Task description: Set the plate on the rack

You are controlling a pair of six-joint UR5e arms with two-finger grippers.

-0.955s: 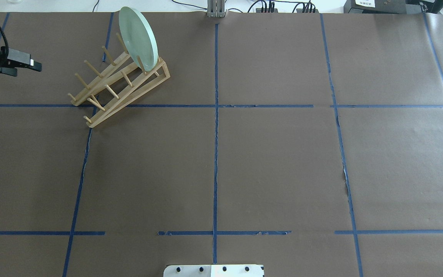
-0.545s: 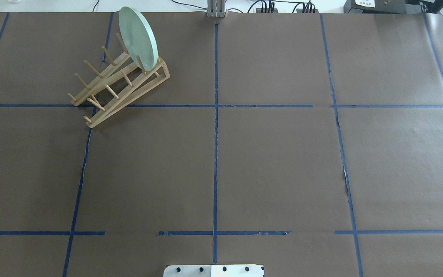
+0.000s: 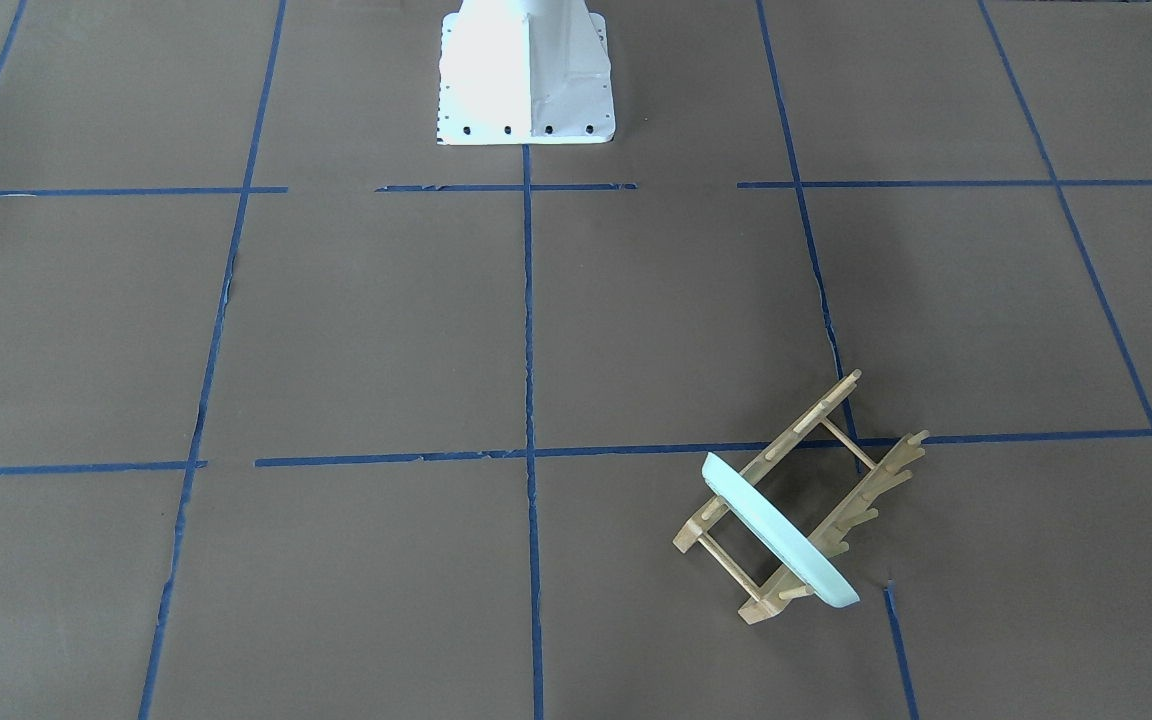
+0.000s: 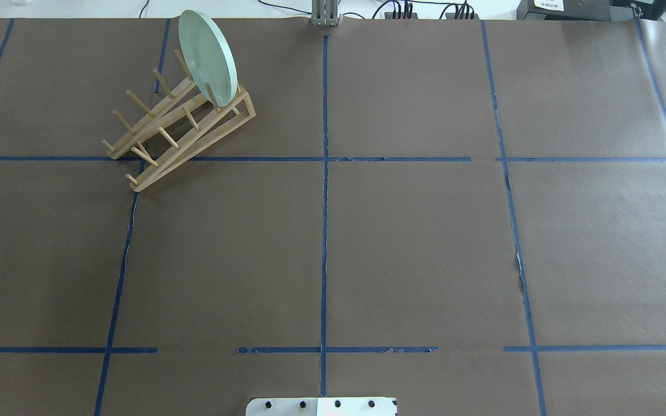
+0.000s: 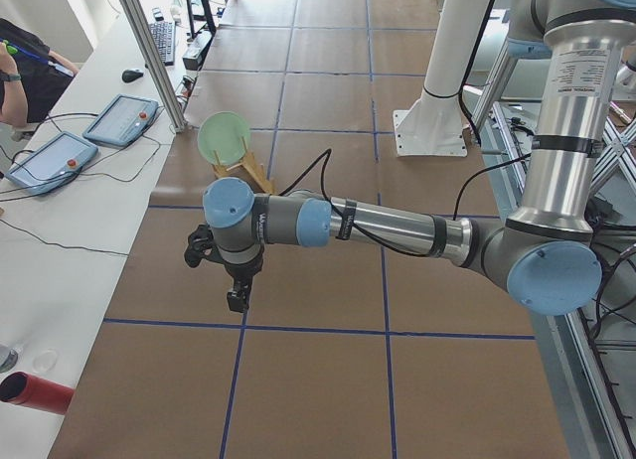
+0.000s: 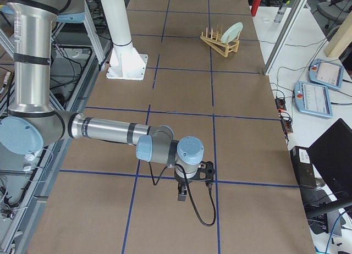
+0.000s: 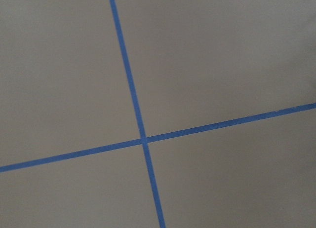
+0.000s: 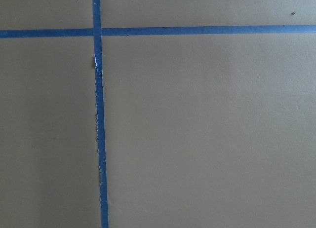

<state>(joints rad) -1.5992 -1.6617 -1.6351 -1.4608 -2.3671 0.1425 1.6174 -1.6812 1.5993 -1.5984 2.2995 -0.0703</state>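
- Your plate sat on edge in the rack, upper left of the overhead frame, slotted between pegs at the rack's end nearest the top edge and tilted rather than flat.
- In the front-facing view the same pair showed lower right: the plate crossed both rails at the rack's end nearer the bottom of the frame.
- Nothing gripped or touched the plate; only the rack held it.
- The rack lay diagonally on the brown paper, its lower end over a blue tape line crossing.
- Your left gripper hung pointing down over the paper, centre-left in the left side view, well apart from the rack. It showed in no other view, so you can't tell whether its fingers were spread or closed.
- Your right gripper hung low over the paper, lower centre of the right side view, far from the rack at the top of that frame. Its finger state can't be told either.
- Both wrist cameras gave you only brown paper with tape lines crossing.
- The white base plate sat at the bottom centre of the overhead frame.
- A red cylinder lay on the side bench, lower left of the left side view.
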